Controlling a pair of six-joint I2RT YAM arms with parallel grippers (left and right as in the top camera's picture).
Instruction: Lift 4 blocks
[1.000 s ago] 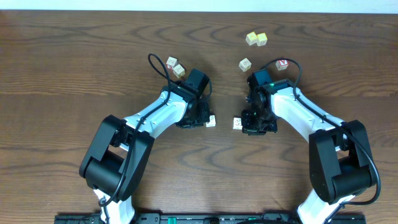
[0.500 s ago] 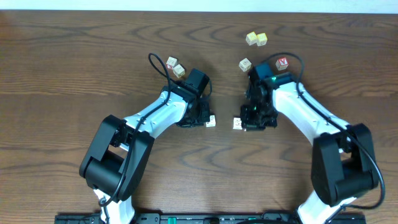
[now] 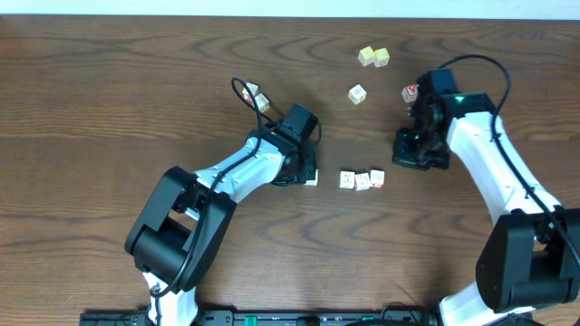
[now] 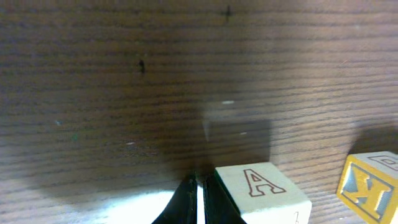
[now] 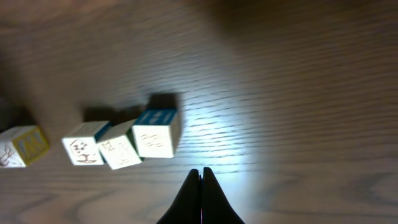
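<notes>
Three blocks (image 3: 362, 180) lie touching in a short row on the worktop (image 3: 109, 109) between the arms, while a fourth block (image 4: 261, 190), marked A, sits just beside the left fingers (image 4: 185, 204), pressed together on nothing, as are the right fingers (image 5: 190, 202) near the row.

Open table (image 3: 435, 235) around block row (image 3: 362, 179)

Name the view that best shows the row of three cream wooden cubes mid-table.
Right wrist: the row of three cream wooden cubes sits close, with printed faces and one teal top visible. Overhead shows the row whole but tiny. Left wrist may catch just its end cube at the frame edge.
</notes>
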